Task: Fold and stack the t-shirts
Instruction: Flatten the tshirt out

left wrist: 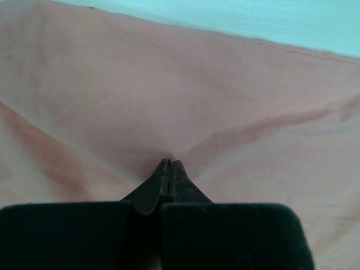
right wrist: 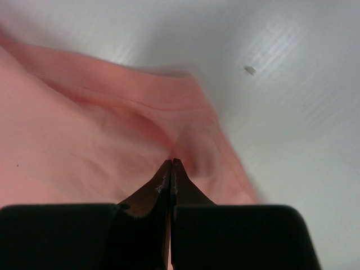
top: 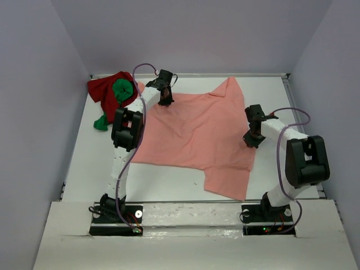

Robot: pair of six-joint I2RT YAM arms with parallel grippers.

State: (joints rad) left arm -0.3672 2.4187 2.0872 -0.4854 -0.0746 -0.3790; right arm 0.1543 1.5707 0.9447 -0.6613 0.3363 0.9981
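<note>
Wrist views show left fingers (left wrist: pixel 162 179) and right fingers (right wrist: pixel 165 179) each pinching the pink shirt (top: pixel 197 135), spread on the bench (top: pixel 84 163), at its far-left and right edges. Move both evenly, keeping the cloth taut, so the fold lands square.

Big shirt (top: pixel 197 135) spread flat in the middle of the table (top: pixel 90 163); left gripper (top: pixel 165 101) on its far left edge; right gripper (top: pixel 251 138) on its right edge; heap in far left corner, just beside big shirt: top shirt (top: pixel 121 90) on bottom shirt (top: pixel 101 87).
</note>
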